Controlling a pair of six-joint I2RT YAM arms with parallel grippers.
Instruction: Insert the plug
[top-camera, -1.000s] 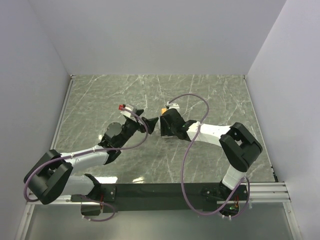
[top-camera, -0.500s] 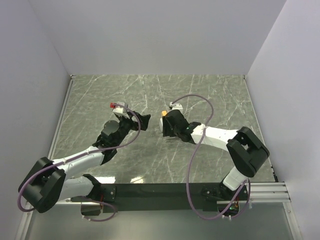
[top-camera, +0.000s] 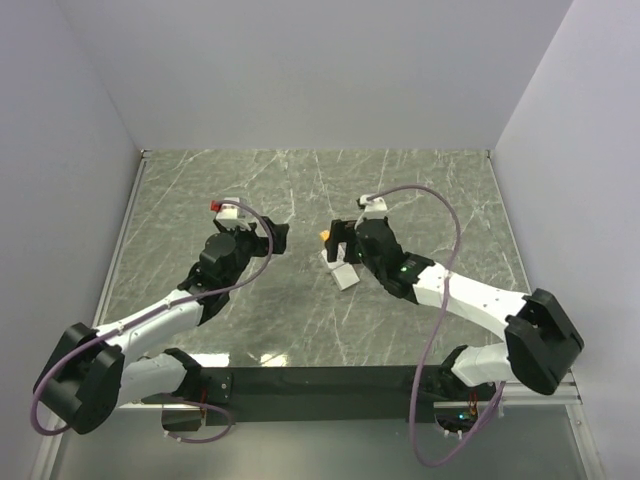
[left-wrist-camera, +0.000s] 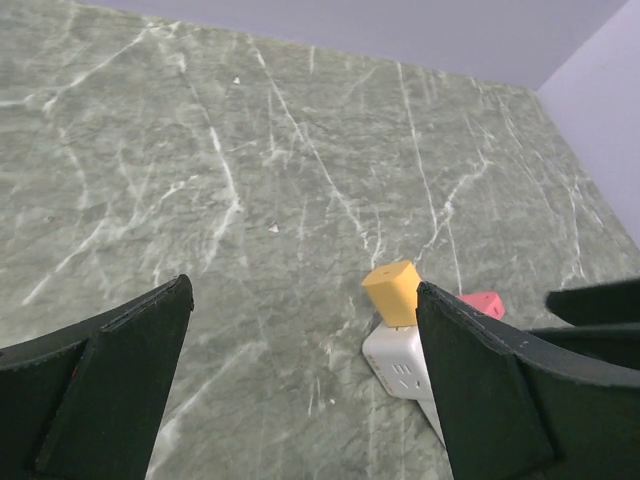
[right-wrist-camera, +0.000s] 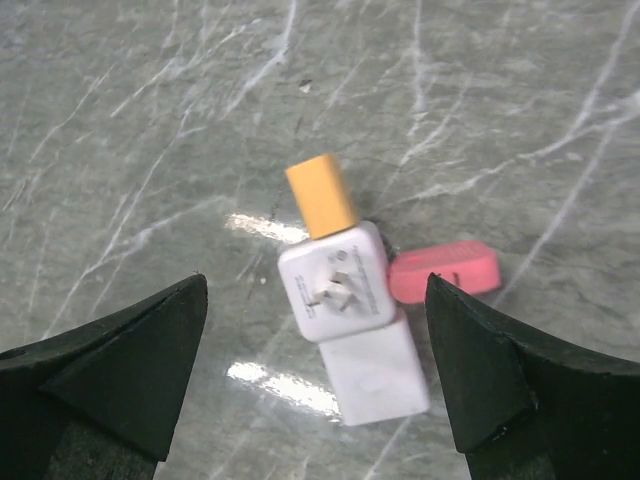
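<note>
A white adapter block (right-wrist-camera: 335, 283) lies on the marble table with an orange plug (right-wrist-camera: 320, 195) set against its far end. Three metal prongs show on its upper face. A second white section (right-wrist-camera: 375, 375) continues toward the camera. The same block (left-wrist-camera: 405, 365) and orange plug (left-wrist-camera: 392, 292) show in the left wrist view, with socket slots on the block's side. From above, the block (top-camera: 345, 272) and the plug (top-camera: 326, 236) lie between the arms. My left gripper (top-camera: 278, 238) is open and empty to their left. My right gripper (top-camera: 340, 243) is open and empty just above them.
A small pink piece (right-wrist-camera: 443, 270) lies on the table touching the right side of the white block; it also shows in the left wrist view (left-wrist-camera: 483, 303). Grey walls enclose the table on the left, far and right sides. A black rail (top-camera: 330, 385) runs along the near edge.
Both grippers have drawn apart from where they met at the table's middle. The left went a little left, the right rose. The white block now shows lying on the table.
</note>
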